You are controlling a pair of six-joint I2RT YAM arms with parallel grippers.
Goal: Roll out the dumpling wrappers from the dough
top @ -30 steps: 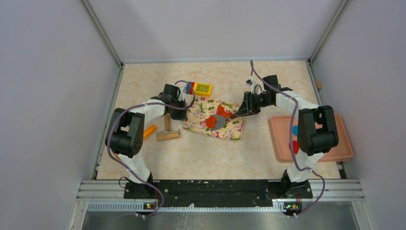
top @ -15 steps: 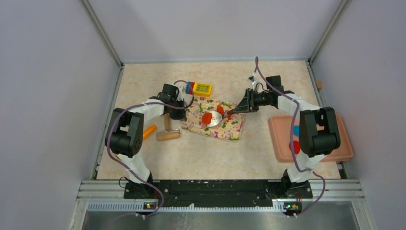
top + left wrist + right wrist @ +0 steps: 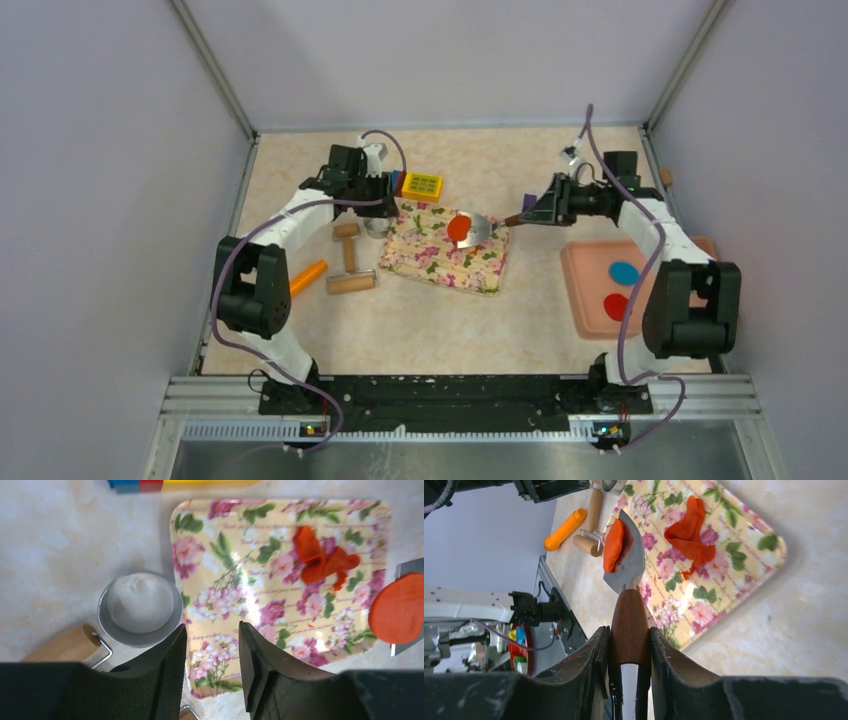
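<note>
A crumpled red-orange dough lies on the floral tray, also seen in the right wrist view as the dough. My right gripper is shut on the wooden handle of a metal scraper. Its blade is lifted over the tray's far right corner. One round flat dumpling wrapper rests on the blade. My left gripper hangs open and empty above the tray's left edge. The small metal ring sits on the table just left of it.
Two wooden rollers and an orange plastic bottle lie left of the floral tray. Coloured blocks sit behind it. A pink tray at the right holds a blue disc and a red disc.
My left gripper has opened, let go of the metal ring and pulled back from the tray. My right gripper has lifted the scraper with the wrapper on it and moved right.
</note>
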